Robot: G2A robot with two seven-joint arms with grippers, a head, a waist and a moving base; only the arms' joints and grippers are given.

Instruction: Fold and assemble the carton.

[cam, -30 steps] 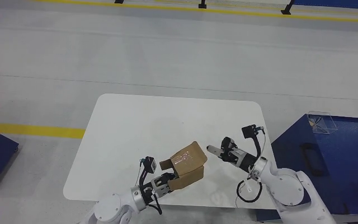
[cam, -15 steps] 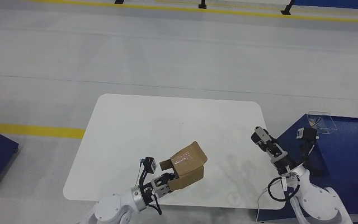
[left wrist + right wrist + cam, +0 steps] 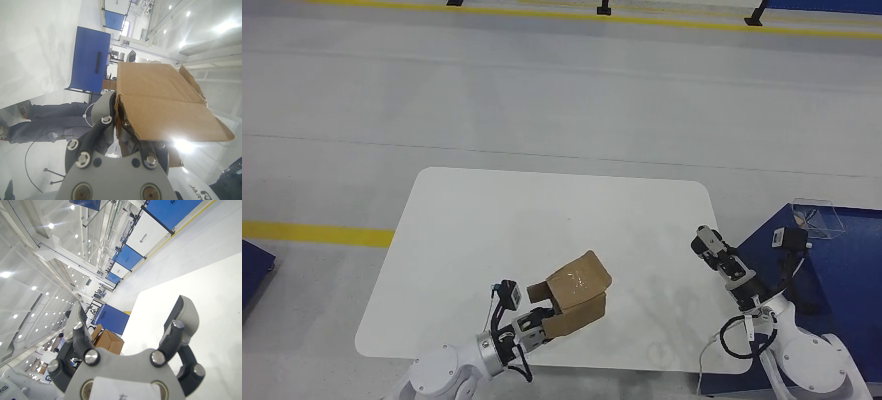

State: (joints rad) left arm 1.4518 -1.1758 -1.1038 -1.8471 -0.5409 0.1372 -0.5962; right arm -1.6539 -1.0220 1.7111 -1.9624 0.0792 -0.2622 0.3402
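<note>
One white table (image 3: pixel 542 210) lies under the carton (image 3: pixel 577 290), on pale yellow-lined floor (image 3: pixel 542 90).

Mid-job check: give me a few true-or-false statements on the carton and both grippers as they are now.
1. The left gripper is clamped on the carton. True.
2. The right gripper holds a carton flap. False: it is open, empty and apart from the carton.
3. The carton is at the far edge of the table. False: it is by the near edge.
4. The right gripper is over the table's right edge. True.
</note>
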